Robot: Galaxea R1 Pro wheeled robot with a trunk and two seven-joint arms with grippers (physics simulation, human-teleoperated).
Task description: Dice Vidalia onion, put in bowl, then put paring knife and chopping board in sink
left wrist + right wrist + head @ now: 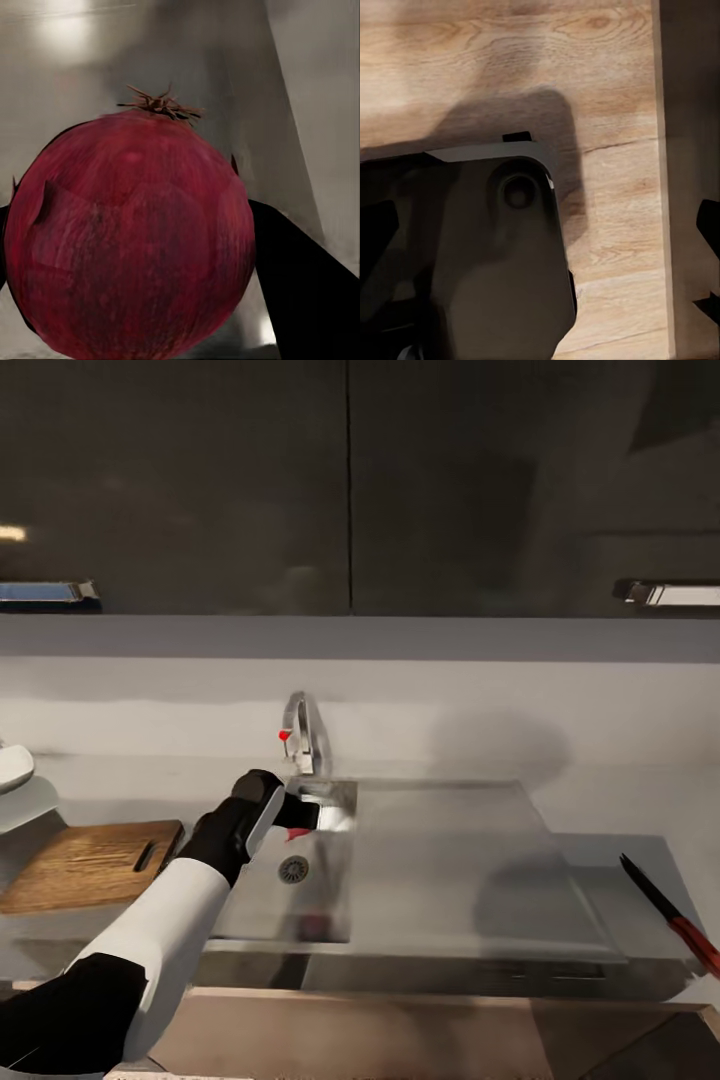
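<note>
Step 1 under way: left fingers (300,285) clamp onion (131,240) between them, above sink (300,900) basin near tap (300,735). Board (90,860) bare, knife (665,915) on worktop (640,870). Dicing, bowl transfer, sink drop-off pending. Right fingers: open, empty.

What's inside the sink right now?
The left gripper is above the sink. Up close, its dark fingers sit on either side of the red Vidalia onion. The round drain shows too. The arm hides some of the sink's floor.
</note>
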